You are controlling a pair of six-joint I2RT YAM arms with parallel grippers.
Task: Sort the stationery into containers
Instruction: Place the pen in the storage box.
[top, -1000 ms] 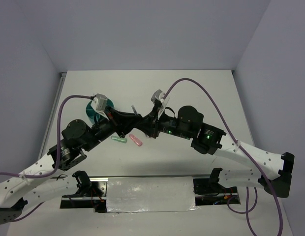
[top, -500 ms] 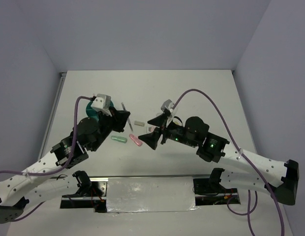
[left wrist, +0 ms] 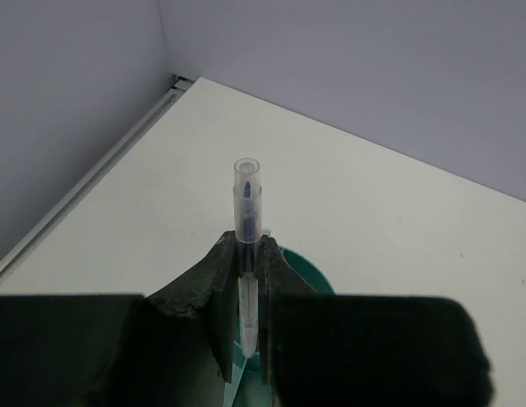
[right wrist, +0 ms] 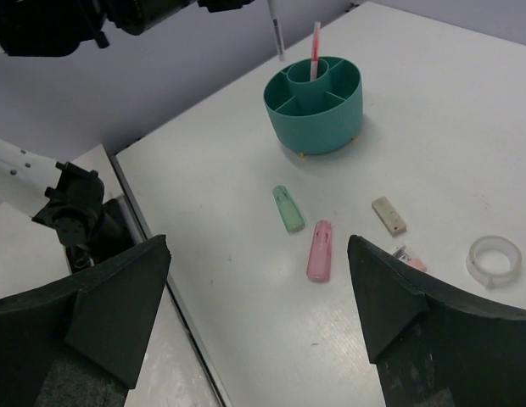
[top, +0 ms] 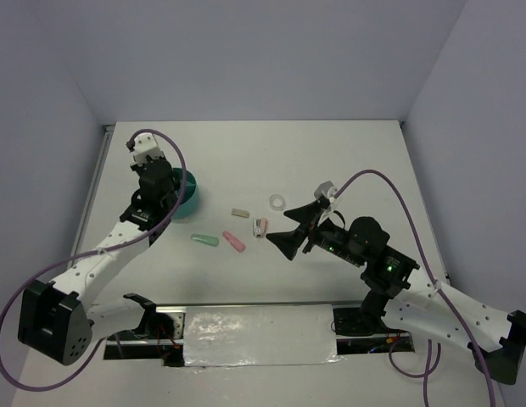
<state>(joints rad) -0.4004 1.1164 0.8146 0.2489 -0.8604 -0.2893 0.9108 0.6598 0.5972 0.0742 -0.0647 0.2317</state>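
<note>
My left gripper (left wrist: 246,246) is shut on a thin grey pen (left wrist: 246,212), held upright just above the round teal cup (left wrist: 312,273). In the right wrist view that pen (right wrist: 274,30) hangs over the far rim of the cup (right wrist: 314,103), where a red-pink pen (right wrist: 315,49) stands in a compartment. On the table lie a mint-green eraser (top: 204,240), a pink eraser (top: 234,242), a tan block (top: 239,213), a small pink-grey block (top: 260,227) and a clear tape ring (top: 277,202). My right gripper (top: 290,230) stands open and empty, right of the small block.
The left arm (top: 102,259) runs along the table's left side up to the cup (top: 188,193). The table's raised left edge (top: 100,182) is close to its left. The loose items sit in a band across the middle, between the two grippers.
The two grippers were together at mid-table. The right gripper opened and drew back to the right. The left gripper carried the grey pen left and back, over the teal cup.
</note>
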